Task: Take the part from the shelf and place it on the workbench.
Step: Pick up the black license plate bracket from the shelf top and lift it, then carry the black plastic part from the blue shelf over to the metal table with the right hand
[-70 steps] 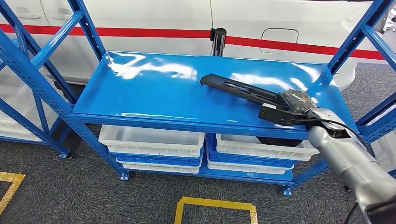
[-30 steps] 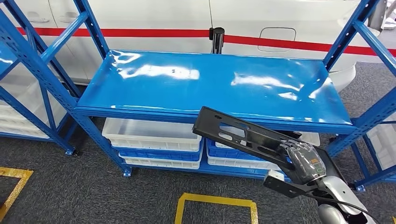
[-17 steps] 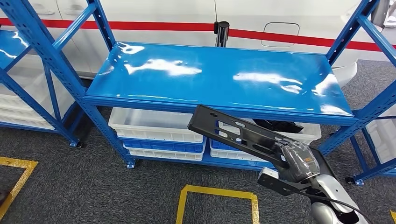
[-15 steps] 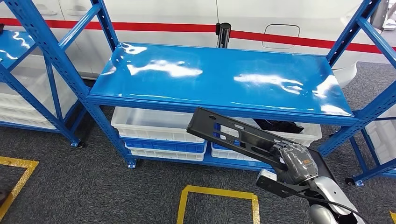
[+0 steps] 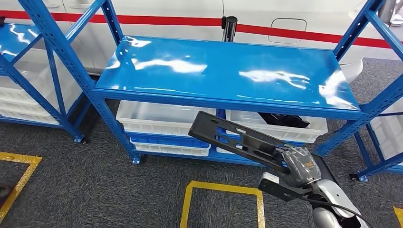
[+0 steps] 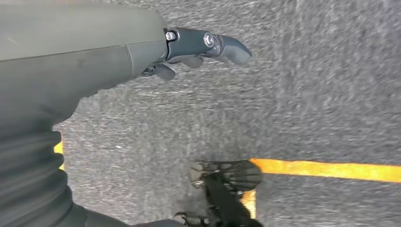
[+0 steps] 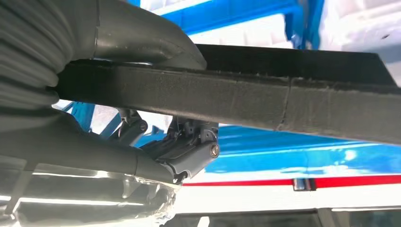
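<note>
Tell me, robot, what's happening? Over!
Right hand grips black part, clear of blue shelf. Left hand hangs over carpet, holding nothing. Workbench not seen.

Head view looks down at shelf (image 5: 228, 71); both share it with right wrist's close view

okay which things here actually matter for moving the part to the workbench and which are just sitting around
Part of the job:
black part
right hand holding it
blue shelf it came from

Just lying about:
white bins under the shelf
yellow floor marking
left hand, holding nothing
</note>
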Tool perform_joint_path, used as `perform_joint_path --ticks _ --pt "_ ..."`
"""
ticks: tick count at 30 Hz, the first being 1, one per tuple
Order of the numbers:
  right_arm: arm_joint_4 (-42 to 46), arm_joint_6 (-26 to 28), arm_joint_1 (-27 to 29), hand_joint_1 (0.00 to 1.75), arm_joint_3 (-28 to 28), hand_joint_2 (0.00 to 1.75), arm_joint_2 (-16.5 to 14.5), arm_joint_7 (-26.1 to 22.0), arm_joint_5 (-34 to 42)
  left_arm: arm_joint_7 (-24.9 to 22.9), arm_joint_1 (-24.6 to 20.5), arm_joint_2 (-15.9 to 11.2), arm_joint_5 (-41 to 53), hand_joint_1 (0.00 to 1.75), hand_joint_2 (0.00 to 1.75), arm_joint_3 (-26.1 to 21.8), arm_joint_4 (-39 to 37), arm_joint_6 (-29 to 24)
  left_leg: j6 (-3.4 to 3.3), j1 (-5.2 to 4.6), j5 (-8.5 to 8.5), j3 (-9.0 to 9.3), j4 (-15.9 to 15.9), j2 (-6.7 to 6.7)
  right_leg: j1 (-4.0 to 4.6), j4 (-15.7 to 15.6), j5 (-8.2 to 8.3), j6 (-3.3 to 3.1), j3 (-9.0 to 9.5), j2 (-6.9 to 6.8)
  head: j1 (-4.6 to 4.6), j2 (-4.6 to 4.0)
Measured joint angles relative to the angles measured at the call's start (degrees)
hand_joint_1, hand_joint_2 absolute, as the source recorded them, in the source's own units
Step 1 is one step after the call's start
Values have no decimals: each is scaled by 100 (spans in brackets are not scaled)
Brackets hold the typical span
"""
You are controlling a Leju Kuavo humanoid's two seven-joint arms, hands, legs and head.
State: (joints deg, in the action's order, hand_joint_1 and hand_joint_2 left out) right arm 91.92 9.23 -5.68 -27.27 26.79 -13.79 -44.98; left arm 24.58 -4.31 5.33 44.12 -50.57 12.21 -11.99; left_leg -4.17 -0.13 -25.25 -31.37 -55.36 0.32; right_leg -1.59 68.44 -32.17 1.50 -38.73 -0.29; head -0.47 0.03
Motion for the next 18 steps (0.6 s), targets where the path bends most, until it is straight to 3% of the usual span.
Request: perform_joint_path --ticks 1,2,3,4,5,7,8,9,11,13,15,18 --pt "-10 -34 -9 175 1 175 -15 -8 1 1 0 0 -7 0 175 -1 1 3 -1 -8 42 -56 -2 3 -2 210 -65 19 -35 0 -1 0" --pt "-48 -95 -55 175 -1 175 -39 -50 13 -1 1 2 -21 0 175 -2 2 7 8 -18 112 -149 -7 6 -4 254 -39 75 66 1 -1 0" --pt "-95 -155 -112 175 -5 175 -66 -101 27 -3 2 5 -37 0 175 -4 3 11 21 -26 183 -241 -13 8 -6 195 27 137 217 1 1 0" --pt "-242 -241 -305 175 -26 175 -134 -183 56 -9 -3 18 -63 0 175 -13 4 7 62 -43 288 -361 -33 16 13 -191 106 165 553 17 -4 -1" --pt "-466 -349 -604 175 -76 175 -243 -261 98 -21 -7 33 -83 0 175 -29 4 -1 116 -50 398 -467 -61 21 1 -661 218 133 839 25 -13 0" --pt "-955 -513 -1247 175 -225 175 -510 -336 161 -43 -19 68 -99 0 175 -85 6 -10 289 -8 -39 -743 -794 1 14 -1226 423 -84 953 15 -50 1" --pt "-1124 -560 -1440 175 -297 175 -608 -329 182 -48 -25 73 -81 0 175 -107 9 5 325 30 -246 -542 -832 -27 3 -1202 586 -143 755 -9 -61 0" --pt "-1213 -565 -1528 175 -342 175 -659 -315 190 -50 -32 74 -64 0 175 -120 12 22 343 56 -486 -300 -819 -50 34 -1183 736 -149 599 -27 -66 1" --pt "-1299 -565 -1601 175 -387 175 -687 -285 205 -46 -47 63 -32 0 175 -121 19 50 268 32 -350 302 -119 -63 38 -1174 906 -47 440 -36 -62 0" --pt "-1329 -565 -1650 175 -404 175 -698 -271 214 -45 -52 60 -27 0 175 -121 20 53 182 8 -250 278 -34 -48 29 -1198 987 44 410 -38 -57 0" --pt "-1357 -565 -1682 175 -419 175 -706 -267 219 -47 -65 61 -27 0 175 -121 21 56 77 22 -86 209 60 -17 43 -1046 838 49 290 -23 -45 1" --pt "-1423 -567 -1734 175 -450 175 -709 -269 228 -112 -75 63 -29 0 175 -123 20 81 5 31 135 -19 93 8 32 -87 153 -43 -62 0 -8 1"
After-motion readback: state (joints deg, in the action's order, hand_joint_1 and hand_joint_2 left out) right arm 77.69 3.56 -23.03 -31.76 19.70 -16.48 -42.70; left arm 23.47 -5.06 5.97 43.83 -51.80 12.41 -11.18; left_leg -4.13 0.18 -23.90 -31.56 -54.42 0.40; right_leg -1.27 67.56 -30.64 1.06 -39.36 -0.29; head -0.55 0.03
